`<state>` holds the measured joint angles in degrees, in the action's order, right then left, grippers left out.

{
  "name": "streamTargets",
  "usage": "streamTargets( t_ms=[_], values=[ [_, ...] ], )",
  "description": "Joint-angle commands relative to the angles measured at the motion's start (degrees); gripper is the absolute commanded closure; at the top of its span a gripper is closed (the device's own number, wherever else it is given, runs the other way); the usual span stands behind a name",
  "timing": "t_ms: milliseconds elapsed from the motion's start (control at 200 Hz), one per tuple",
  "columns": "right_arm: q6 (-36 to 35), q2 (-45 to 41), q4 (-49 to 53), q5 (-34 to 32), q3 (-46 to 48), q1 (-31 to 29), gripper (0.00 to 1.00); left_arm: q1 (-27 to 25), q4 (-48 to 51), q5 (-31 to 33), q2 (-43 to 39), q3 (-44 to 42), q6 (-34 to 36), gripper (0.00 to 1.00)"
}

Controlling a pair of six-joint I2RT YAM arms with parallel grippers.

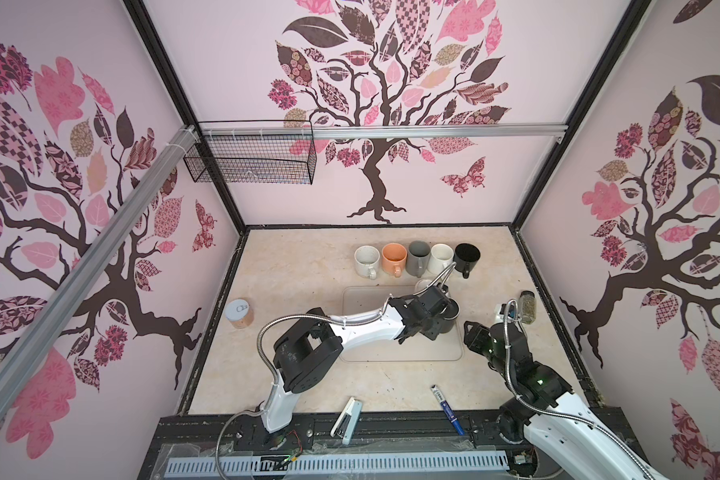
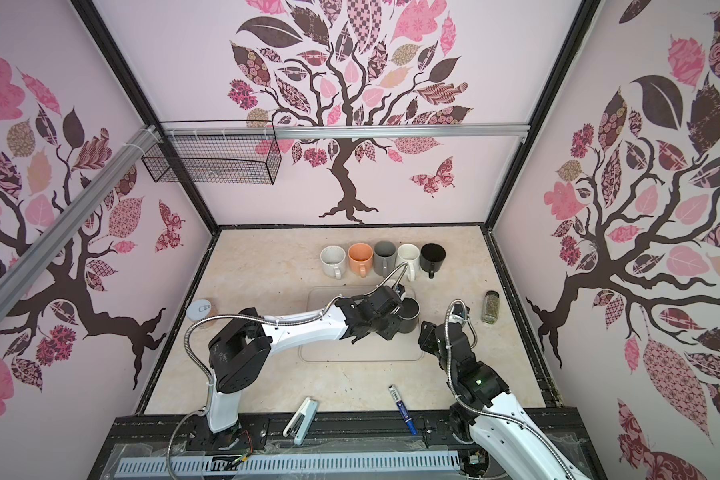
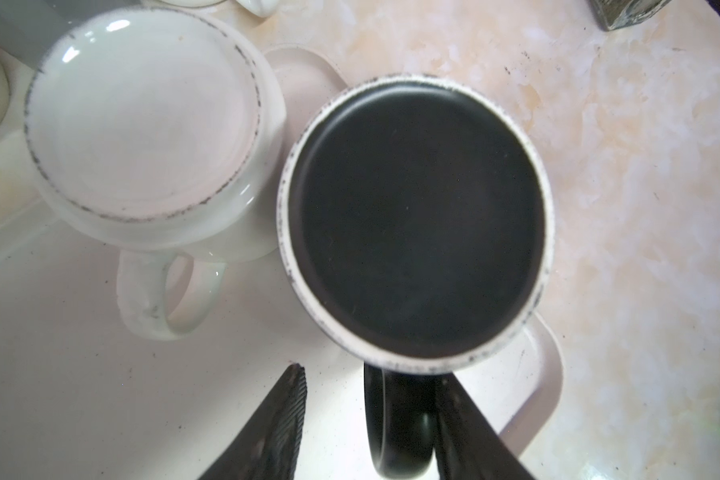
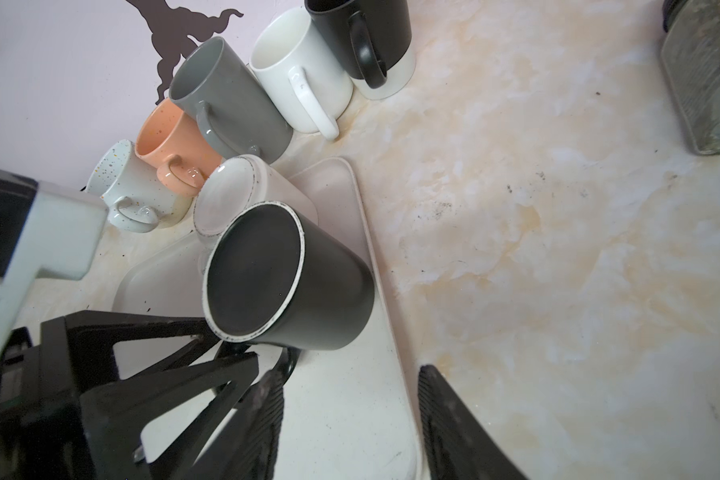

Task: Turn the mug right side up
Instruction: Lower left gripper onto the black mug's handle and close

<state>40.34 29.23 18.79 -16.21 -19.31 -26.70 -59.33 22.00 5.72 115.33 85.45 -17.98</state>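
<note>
Marbled table, lower centre: the left tool, spread, straddles the handle of the inverted black mug. Next it should clamp, lift, flip.

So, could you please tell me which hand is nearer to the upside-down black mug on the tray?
Left. The left hand straddles the handle of the black mug; the right hand hovers apart, to the mug's right, above the edge of the tray.
</note>
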Motion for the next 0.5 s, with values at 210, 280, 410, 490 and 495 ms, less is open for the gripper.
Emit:
streamTargets(
  t_ms=[210,280,410,490,495],
  values=[
    [-0.36,-0.75,-0.59,-0.4,-0.03,0.25,0.44,0.51,0.33,-0.72,2.63,4.29,0.77,0.51],
    [-0.49,-0.85,-0.62,-0.4,0.06,0.25,0.44,0.53,0.49,-0.75,3.05,4.79,0.88,0.52],
    [-0.76,-1.19,-0.37,-0.49,-0.03,0.29,0.44,0.63,0.79,-0.87,3.35,5.22,1.02,0.54],
    [-0.95,-1.25,-0.59,-0.49,0.04,0.26,0.44,0.79,0.8,-0.91,3.48,5.26,1.09,0.55],
    [-0.91,-1.27,-0.64,-0.49,0.05,0.25,0.44,0.79,0.78,-0.94,3.49,5.3,1.1,0.55]
  ],
)
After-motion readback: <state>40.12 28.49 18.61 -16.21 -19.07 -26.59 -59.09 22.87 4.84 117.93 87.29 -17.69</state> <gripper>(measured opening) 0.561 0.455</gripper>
